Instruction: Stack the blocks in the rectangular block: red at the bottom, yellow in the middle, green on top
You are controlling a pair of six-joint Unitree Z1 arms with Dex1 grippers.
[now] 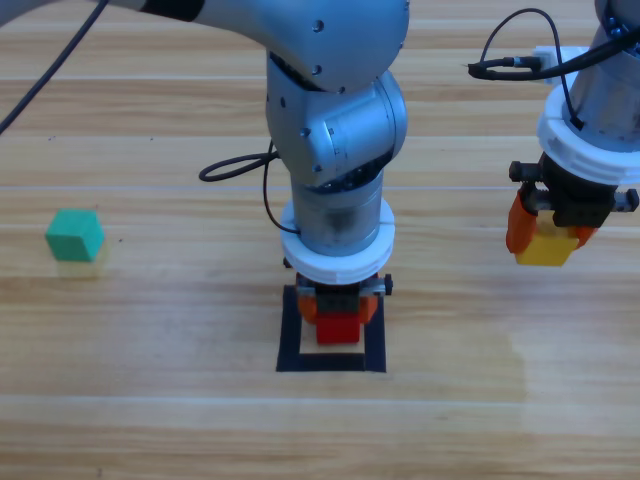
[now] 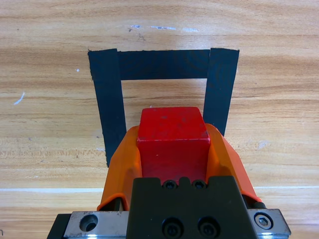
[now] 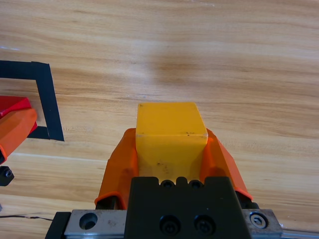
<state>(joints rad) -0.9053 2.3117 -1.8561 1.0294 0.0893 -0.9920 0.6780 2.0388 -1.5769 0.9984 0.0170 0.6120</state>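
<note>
Table [image 1: 150,400]: wooden.
Left gripper [image 1: 340,312]: over the tape outline [image 1: 290,335], clamped on red [image 1: 339,327].
Right gripper [image 1: 548,238]: off to the right, grasping yellow [image 1: 545,248].
Green [image 1: 75,235]: far left, on the table.

One cube [image 1: 338,327] inside the tape outline [image 1: 290,340], another [image 1: 75,236] far left.

1. The left arm comes down in the middle of the table. Its left gripper [image 1: 339,312] points straight down, and its orange jaws squeeze the red cube [image 1: 339,328].
2. The right arm stands near the right edge. Its right gripper [image 1: 548,235] grips the yellow cube [image 1: 545,247].
</note>
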